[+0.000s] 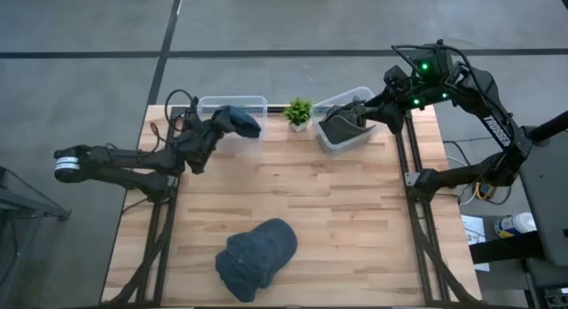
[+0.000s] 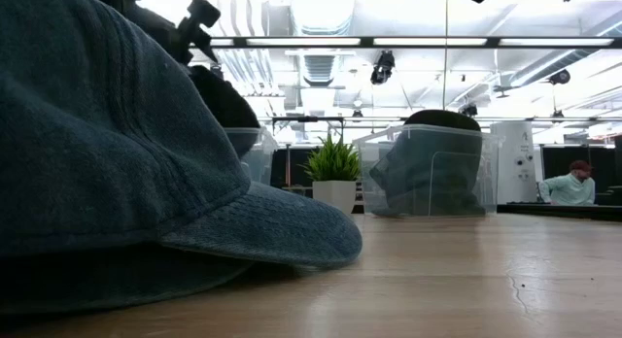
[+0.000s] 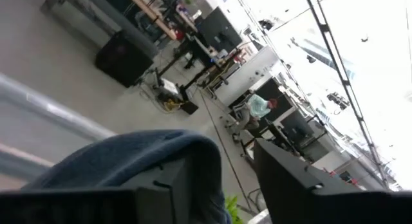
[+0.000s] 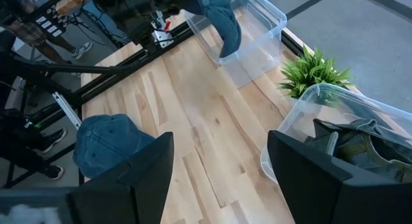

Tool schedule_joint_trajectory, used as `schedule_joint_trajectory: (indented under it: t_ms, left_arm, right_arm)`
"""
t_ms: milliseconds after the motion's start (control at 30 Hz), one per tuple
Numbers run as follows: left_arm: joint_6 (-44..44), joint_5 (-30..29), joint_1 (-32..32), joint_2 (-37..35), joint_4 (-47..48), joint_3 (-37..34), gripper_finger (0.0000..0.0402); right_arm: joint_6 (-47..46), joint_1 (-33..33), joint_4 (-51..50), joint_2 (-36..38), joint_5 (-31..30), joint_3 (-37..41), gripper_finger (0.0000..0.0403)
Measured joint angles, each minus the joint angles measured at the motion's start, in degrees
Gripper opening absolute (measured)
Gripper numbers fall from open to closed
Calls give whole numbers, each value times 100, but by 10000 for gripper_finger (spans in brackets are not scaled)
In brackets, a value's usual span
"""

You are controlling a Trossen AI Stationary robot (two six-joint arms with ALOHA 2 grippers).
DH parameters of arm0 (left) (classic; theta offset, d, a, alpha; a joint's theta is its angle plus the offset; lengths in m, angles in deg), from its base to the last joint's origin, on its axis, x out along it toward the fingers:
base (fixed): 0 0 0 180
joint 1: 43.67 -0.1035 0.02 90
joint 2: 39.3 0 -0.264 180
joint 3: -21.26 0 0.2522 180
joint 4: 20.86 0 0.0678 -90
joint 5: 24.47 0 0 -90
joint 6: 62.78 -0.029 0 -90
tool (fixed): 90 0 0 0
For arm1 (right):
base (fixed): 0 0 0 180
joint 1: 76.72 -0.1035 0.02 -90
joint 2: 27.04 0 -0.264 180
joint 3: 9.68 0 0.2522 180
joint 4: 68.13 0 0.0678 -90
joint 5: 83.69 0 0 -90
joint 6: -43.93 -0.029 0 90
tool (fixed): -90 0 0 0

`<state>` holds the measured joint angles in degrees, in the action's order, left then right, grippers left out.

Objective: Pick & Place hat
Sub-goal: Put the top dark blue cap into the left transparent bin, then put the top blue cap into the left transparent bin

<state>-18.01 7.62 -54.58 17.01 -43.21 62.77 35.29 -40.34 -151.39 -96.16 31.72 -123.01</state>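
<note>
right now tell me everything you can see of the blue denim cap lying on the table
The blue denim cap is a soft, faded-blue fabric cap with stitched panel seams on its crown and a short curved brim. It lies alone on the light wooden table, near the front edge and a little left of centre, crown up, and looks slightly slumped. Only the table touches it; both grippers are far off by the clear plastic bins at the back. In the low view it fills the left foreground.

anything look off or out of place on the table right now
Mildly. The right bin sits skewed, not square like the left bin beside the plant. One blue hat lies loose on the front of the table. The left gripper holds another blue hat in the air above the left bin.
</note>
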Motion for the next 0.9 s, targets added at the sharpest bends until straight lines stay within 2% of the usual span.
schedule_joint_trajectory:
  t_ms: [100, 200, 267, 333, 433, 533, 733, 900]
  left_arm:
    - [-173, 2, -4, -101, 355, 84, 175]
    - [157, 6, -17, -142, 751, 95, 188]
    - [1037, 15, -40, -170, 1163, 96, 193]
    - [2417, 91, -66, -209, 1729, 96, 194]
    - [4238, 590, -158, -293, 2436, 96, 195]
    - [5077, 1160, -238, -330, 2570, 96, 195]
    - [5754, 1534, -254, -462, 2066, 96, 195]
    - [5361, 2286, -233, -637, 1329, 96, 195]
  right_arm:
    - [0, 2, 0, 0, 0, 0, 243]
    - [0, 0, 0, 0, 0, 0, 242]
    - [0, 2, 0, 0, -1, 0, 242]
    - [2, 0, 0, 0, 0, 0, 243]
    - [2, 0, -1, 1, 0, 0, 247]
    - [11, 0, -4, 0, 0, 0, 250]
    - [70, 0, -11, 0, 0, 33, 249]
    - [149, 1, -9, 2, 0, 133, 247]
